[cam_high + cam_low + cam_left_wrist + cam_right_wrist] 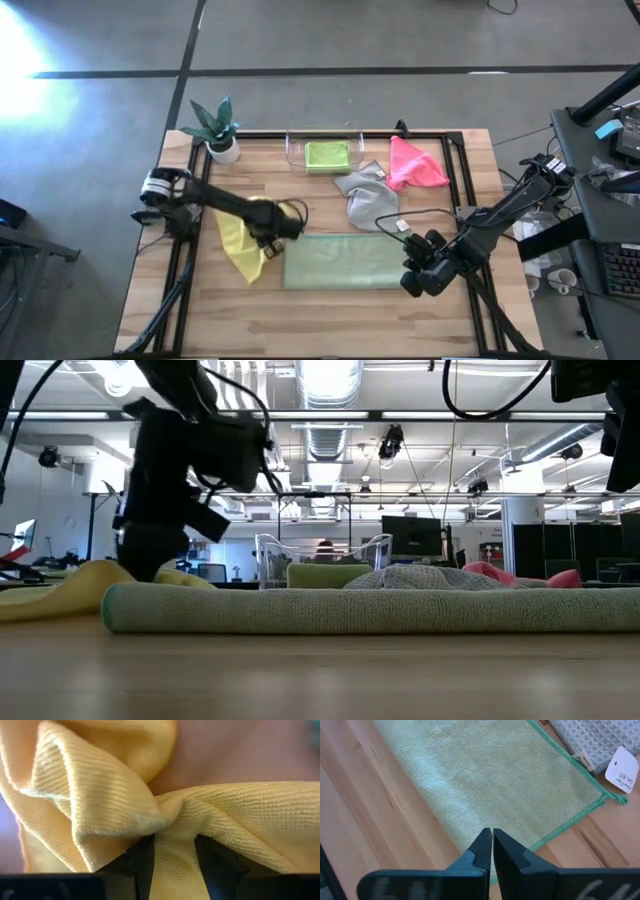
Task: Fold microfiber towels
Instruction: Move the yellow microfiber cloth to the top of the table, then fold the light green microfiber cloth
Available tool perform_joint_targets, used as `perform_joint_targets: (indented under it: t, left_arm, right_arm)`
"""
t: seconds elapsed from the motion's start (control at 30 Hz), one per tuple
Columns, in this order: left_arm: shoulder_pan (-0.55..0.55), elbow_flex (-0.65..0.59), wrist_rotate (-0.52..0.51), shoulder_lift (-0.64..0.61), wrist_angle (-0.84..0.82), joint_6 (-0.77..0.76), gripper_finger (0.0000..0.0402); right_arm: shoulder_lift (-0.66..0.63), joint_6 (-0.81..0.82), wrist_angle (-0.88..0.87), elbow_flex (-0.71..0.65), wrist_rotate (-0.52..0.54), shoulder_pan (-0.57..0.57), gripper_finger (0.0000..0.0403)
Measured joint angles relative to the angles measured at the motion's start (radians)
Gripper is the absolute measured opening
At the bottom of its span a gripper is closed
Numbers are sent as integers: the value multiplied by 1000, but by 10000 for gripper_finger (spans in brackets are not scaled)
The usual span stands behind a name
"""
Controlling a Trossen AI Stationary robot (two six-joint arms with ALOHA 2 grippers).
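A yellow towel (pixel 238 248) lies crumpled on the table's left half, and my left gripper (pixel 270 238) is shut on a bunched part of it (pixel 172 827). Right of it, a pale sage green towel (pixel 345 262) lies flat in a long folded strip. My right gripper (pixel 492 836) hangs shut above that strip's right end (pixel 520 795), touching nothing. Farther back lie a grey towel (pixel 365 195) and a pink towel (pixel 415 165). A lime green towel (pixel 327 155) rests in a clear tray (pixel 292 150). My left gripper pinches a gathered fold of the yellow towel (pixel 173 862) between its two fingers (pixel 142 865), at the towel's right side. The fingers come from above, pointing steeply down. Creases fan out from the pinch, and the rest of the towel (pixel 70 588) lies on the table.
A potted plant (pixel 218 130) stands at the far left corner. The grey towel carries a white tag (pixel 622 770) close to the sage strip's right end. Bare wood (pixel 330 320) runs along the near edge.
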Motion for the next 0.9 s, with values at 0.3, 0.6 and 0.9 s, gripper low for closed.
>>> perform_joint_targets:
  t: [0.3, 0.6, 0.9]
  left_arm:
    - [254, -1, -66, -4, 16, 261, 132]
    - [344, 64, -147, -96, 38, 420, 132]
    - [230, 73, -38, -303, 183, 389, 132]
  right_arm:
    - [0, 59, -1, 0, 0, 0, 9]
    - [3, 190, -2, -5, 1, -2, 9]
    - [87, 327, 3, -8, 1, -2, 9]
